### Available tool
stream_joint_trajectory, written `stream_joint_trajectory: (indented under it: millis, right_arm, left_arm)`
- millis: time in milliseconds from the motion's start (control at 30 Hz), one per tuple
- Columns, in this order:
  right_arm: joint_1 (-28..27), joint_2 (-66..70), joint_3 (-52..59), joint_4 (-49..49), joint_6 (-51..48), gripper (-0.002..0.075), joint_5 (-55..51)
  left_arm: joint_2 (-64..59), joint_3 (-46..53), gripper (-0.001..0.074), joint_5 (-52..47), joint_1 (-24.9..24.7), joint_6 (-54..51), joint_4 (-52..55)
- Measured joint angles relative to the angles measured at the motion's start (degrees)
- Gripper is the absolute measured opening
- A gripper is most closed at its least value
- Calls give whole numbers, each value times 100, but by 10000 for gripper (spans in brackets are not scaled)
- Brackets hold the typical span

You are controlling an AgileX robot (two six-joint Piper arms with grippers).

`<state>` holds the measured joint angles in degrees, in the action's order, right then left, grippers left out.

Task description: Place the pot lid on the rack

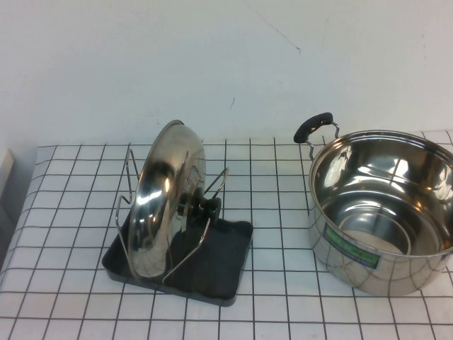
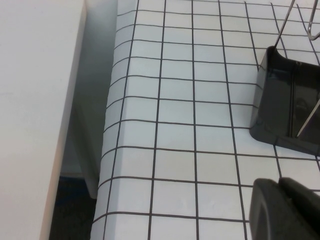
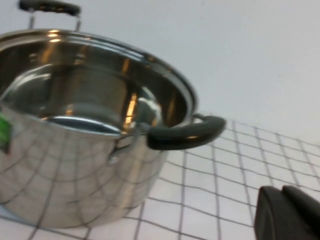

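Rack: nearest the high camera, a dark grey tray at about 7 o'clock on the gridded table, with thin wire supports rising from it; one corner of it also shows in the left wrist view.
Pot lid: stands on edge inside the rack, held upright between the wires and leaning slightly, its shiny top and black knob turned toward 3 o'clock; its lower rim sits in the tray.
Lid relative to claws: no claw touches the lid; neither arm appears in the high view, so both are well apart from it.
Left gripper: only its dark tip shows at the edge of the left wrist view, above the gridded cloth near the table's left edge, close to the rack's corner but clear of it; fingers clenched together, holding nothing.
Right gripper: dark tip shows in the right wrist view, held high beside the pot, near its black side handle without touching; fingers clenched, empty.
Pot: deep steel pot with a green label, upright and uncovered at about 3 o'clock, well apart from the rack, a second black handle at its far rim.
Wall: plain white, behind the table at 12 o'clock.
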<state>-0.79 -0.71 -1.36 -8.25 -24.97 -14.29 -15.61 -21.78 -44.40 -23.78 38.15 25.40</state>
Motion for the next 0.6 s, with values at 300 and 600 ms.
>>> stream_joint_trajectory:
  millis: [300,600]
  right_arm:
    - [-701,0,282,405,651,-2,-205]
    - [-701,0,295,573,927,-2,-604]
  left_arm:
    - [0,0,-1,0,0,-10,0]
    - [0,0,-1,0,0,-10,0]
